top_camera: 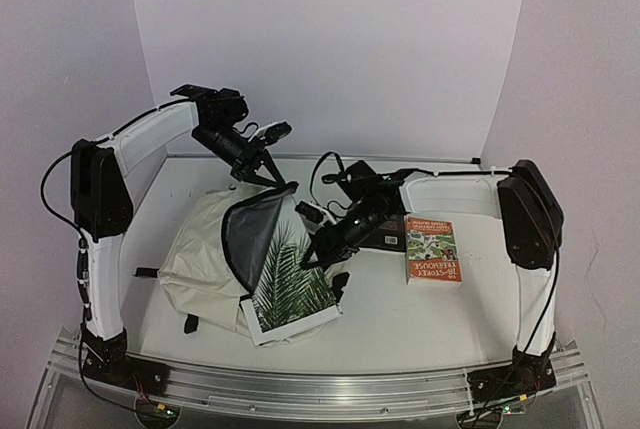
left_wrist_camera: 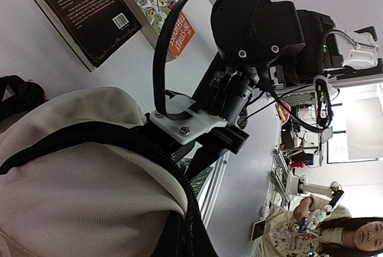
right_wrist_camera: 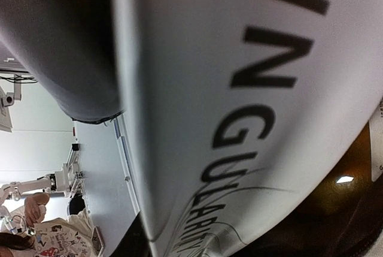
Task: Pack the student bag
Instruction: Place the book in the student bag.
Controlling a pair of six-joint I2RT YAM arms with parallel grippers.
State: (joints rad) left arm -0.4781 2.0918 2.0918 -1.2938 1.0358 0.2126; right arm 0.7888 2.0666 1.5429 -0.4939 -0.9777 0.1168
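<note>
The student bag (top_camera: 200, 254), cream with black zipper trim, lies on the left of the table. Its flap (top_camera: 250, 231) is lifted, showing grey lining. My left gripper (top_camera: 282, 184) is shut on the flap's top edge and holds it up. In the left wrist view the cream fabric (left_wrist_camera: 72, 191) and zipper trim (left_wrist_camera: 119, 140) fill the lower left. A white book with a palm-leaf cover (top_camera: 290, 294) stands tilted at the bag's mouth, its lower end on the bag. My right gripper (top_camera: 322, 245) is shut on its right side edge. The book's white cover with black lettering (right_wrist_camera: 239, 119) fills the right wrist view, hiding the fingers.
An orange book (top_camera: 433, 249) lies flat on the right of the table, with a black book (top_camera: 385, 234) beside it toward the middle. Both also show in the left wrist view, black book (left_wrist_camera: 78, 11) and orange book (left_wrist_camera: 158, 8). A black bag strap (top_camera: 190, 324) trails toward the table's front rail (top_camera: 320, 384).
</note>
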